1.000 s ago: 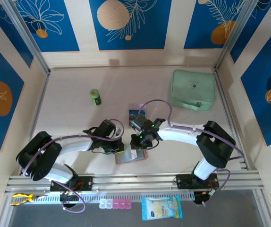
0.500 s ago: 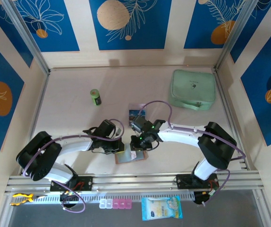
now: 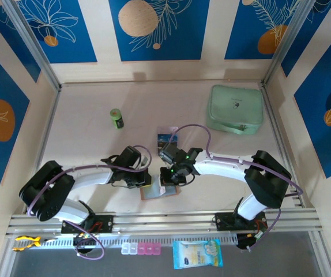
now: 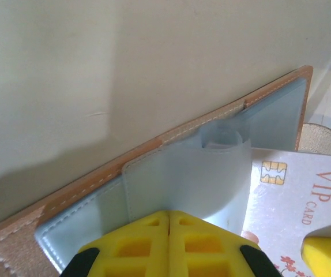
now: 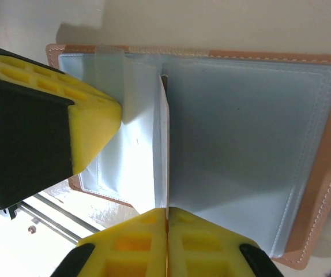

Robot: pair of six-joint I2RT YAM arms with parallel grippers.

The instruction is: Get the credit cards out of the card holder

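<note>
The card holder lies open on the worktop, low and centre in the top view, with both arms meeting over it. A blue-printed card lies just above it, already out. The left gripper is pinched tight on a clear pocket leaf of the holder. The right gripper is closed on a thin sheet seen edge-on; whether this is a leaf or a card, I cannot tell. The white VIP card is still in the holder, so I judge the task only partly done.
</note>
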